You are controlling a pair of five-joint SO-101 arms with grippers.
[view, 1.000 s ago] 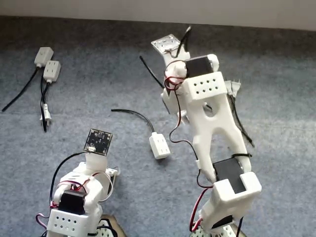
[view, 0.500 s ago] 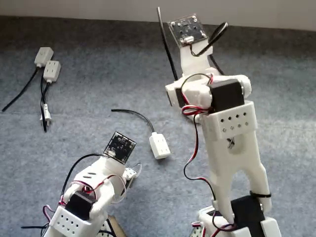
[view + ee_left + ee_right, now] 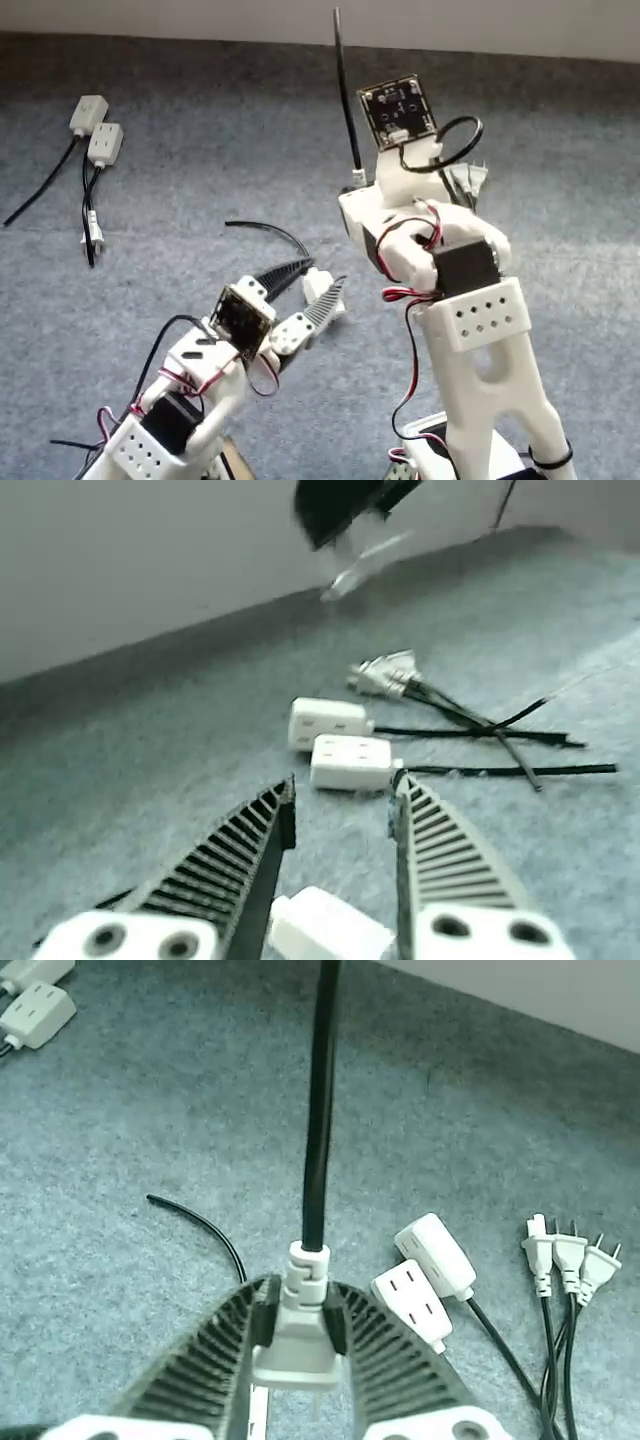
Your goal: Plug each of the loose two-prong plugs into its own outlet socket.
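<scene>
A white outlet socket (image 3: 320, 288) on a black cord lies mid-table. My left gripper (image 3: 325, 276) stands part open well above it; in the left wrist view the socket (image 3: 325, 930) sits low between the fingers of the left gripper (image 3: 345, 785). My right gripper (image 3: 300, 1292) is shut on a white two-prong plug (image 3: 295, 1345), held above the table with its stiff black cord (image 3: 345, 100) pointing up. Two more sockets (image 3: 425, 1275) and three loose plugs (image 3: 565, 1255) lie on the carpet beyond it.
Another pair of white sockets (image 3: 95, 128) with black cords lies at the far left, with a small plug (image 3: 92, 236) below them. Grey carpet covers the table, and a pale wall (image 3: 300, 15) runs along the back.
The left arm stretched out to the middle socket and kept its fingers part open above it. The right arm rose from the plugs at the right, carrying one plug with its cord upright.
</scene>
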